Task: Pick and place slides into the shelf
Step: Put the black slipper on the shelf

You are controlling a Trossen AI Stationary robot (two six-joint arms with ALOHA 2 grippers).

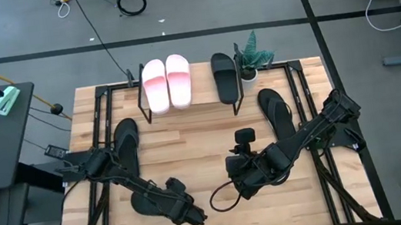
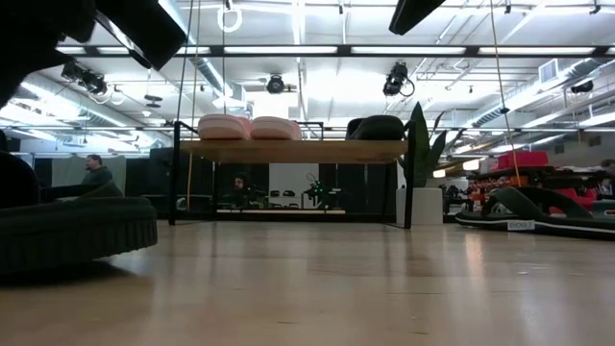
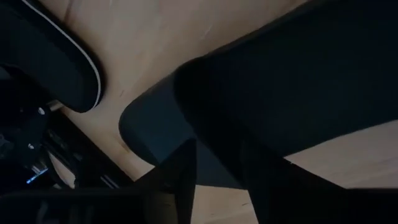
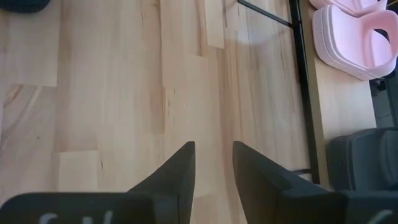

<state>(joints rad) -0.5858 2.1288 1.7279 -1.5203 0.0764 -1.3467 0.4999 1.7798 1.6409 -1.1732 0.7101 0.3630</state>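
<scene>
On the shelf [image 1: 188, 108] at the table's [image 1: 205, 147] far edge sit three slides: the two pink slides [image 1: 166, 82] side by side at its left end and one black slide [image 1: 224, 75] toward its right end, just beside a small potted plant [image 1: 250, 58].

My left gripper [image 1: 189, 212] is low at the near left, right over the second black slide [image 1: 148, 199] lying on the table; my wrist view shows my fingers [image 3: 186, 180] reaching onto its dark strap, but I cannot tell whether they are spread or pinching it. One black flip-flop [image 1: 125, 137] lies on the table beyond it, under my left arm.

My right gripper [image 1: 243, 186] hovers near the table's middle with its fingers [image 4: 180, 171] slightly apart and nothing between them. The other flip-flop [image 1: 275, 110] lies on the table's right side, beside the shelf's right end.
</scene>
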